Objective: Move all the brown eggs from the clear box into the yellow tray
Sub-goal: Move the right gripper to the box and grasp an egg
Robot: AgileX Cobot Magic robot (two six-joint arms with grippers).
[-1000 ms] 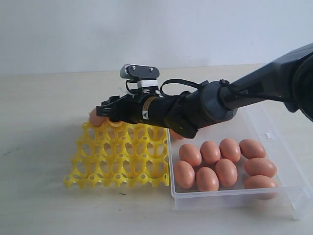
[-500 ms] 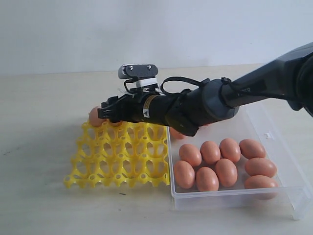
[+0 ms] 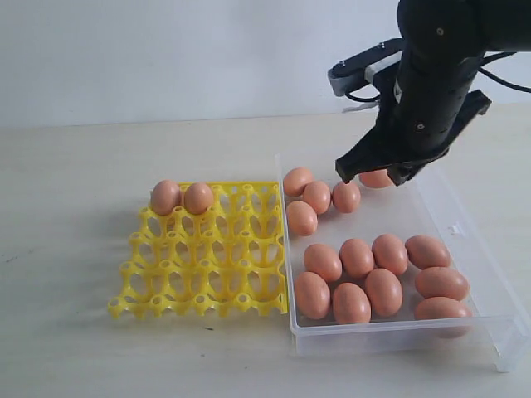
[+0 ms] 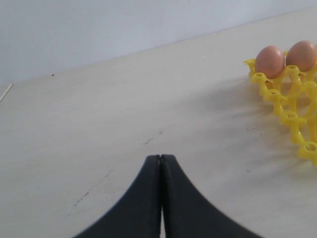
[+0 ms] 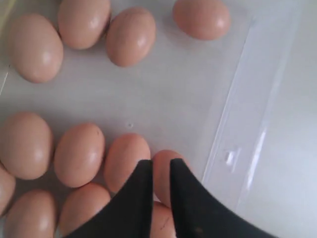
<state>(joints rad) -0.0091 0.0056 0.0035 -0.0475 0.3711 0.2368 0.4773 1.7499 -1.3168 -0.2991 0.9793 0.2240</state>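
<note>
Eggs (image 3: 357, 257): fourteen lie loose in the box (image 3: 423, 211), and two sit side by side in far-row cups of the tray (image 3: 207, 265). Task is barely started.

Right claw (image 5: 161, 163) hangs above the box. Tips are narrow, a slim gap between them, holding nothing. Five eggs lie in a loose group towards the box's far side, one partly hidden behind the arm in the exterior view. Nine more are packed together towards the box's near wall, most of them touching. The tray is well off to the claw's side, just beside the box.

Left claw (image 4: 160, 157) is closed tip to tip and empty, well above bare surface (image 3: 83, 249). The tray corner with the two eggs is off to its side. It doesn't show in the exterior view.

Handling, by guess:
- Each egg looks light and rigid, with a thin shell that would crack under a hard squeeze or a drop.
- The skin is smooth and glossy, so likely slippery, and loose eggs will roll if nudged.
- The best hold is probably across the widest middle, with the long axis crosswise to the tips and only light pressure.
- The claw needs to open much wider first.
- The loose eggs leave room for the tips on both sides. In the packed group the tips may bump neighbours.
</note>
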